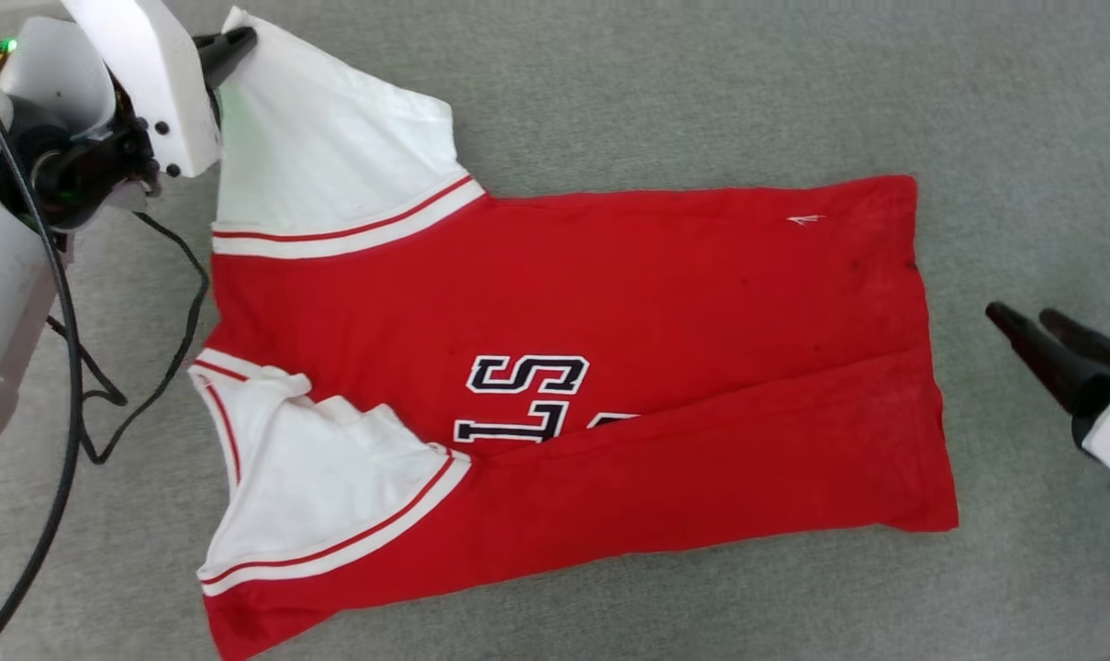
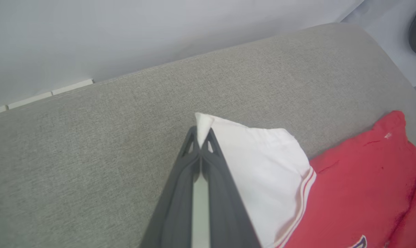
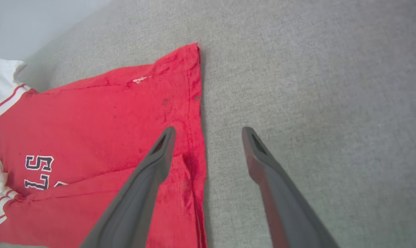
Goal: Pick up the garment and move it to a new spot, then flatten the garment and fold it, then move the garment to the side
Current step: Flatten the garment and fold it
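Slippage is the risk: the left end effector (image 2: 201, 133) is pinched shut on only the corner of the garment's (image 1: 610, 303) white sleeve (image 2: 263, 165), so a pull could free it. The garment lies part-folded on the grey fabric surface (image 1: 701, 92); the right end effector (image 3: 208, 130) hangs wide beside its hem, holding nothing.

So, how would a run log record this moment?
left gripper: shut on garment sleeve | right gripper: open, near hem | garment: partly folded

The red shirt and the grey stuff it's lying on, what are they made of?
The shirt looks like soft knit cloth, maybe cotton or polyester: matte, creased, folding limply. The grey surface looks like woven upholstery fabric: a fine speckled weave shows.
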Controlling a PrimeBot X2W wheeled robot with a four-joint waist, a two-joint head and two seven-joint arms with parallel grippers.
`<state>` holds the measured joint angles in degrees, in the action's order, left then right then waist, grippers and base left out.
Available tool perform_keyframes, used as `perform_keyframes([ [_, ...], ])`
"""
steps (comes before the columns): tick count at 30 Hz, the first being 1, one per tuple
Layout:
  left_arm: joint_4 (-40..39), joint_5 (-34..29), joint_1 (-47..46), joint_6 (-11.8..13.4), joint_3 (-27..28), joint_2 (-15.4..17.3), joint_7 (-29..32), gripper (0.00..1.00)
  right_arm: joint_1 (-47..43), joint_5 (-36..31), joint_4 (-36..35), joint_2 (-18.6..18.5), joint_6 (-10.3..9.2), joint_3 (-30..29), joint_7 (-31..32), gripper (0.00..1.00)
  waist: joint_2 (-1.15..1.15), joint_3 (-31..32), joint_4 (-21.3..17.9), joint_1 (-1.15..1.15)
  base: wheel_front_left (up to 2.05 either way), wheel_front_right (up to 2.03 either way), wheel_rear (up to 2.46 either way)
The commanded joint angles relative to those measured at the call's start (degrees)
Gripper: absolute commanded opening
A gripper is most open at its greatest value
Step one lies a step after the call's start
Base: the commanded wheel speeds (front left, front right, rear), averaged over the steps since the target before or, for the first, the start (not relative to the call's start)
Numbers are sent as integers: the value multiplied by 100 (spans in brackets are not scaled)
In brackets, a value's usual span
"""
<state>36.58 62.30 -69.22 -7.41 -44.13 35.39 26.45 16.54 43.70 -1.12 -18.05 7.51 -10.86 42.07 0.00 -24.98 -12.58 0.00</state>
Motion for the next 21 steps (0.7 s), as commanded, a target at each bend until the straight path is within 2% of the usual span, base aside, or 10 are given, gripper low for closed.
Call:
perform_keyframes([
  [1, -78, 57, 107, -8, -33, 31, -55, 0, 262, -35, 111, 15, -6, -4, 77, 100, 0, 91, 124, 0, 0, 0, 0],
  [8, -287, 195, 136, -10, -140, 65, -76, 0, 1212, -481, 991, 70, -6, 245, 189, 100, 0, 89, 280, 0, 0, 0, 0],
  [14, -369, 242, 37, -10, -202, 21, -69, 0, 1950, -940, 1982, -10, -6, 597, -94, 100, 0, -34, 391, 0, 0, 0, 0],
  [21, -419, 245, -76, -11, -280, -63, -87, 0, 2584, -976, 3041, 16, -6, 1017, -432, 100, 0, -190, 538, 0, 0, 0, 0],
])
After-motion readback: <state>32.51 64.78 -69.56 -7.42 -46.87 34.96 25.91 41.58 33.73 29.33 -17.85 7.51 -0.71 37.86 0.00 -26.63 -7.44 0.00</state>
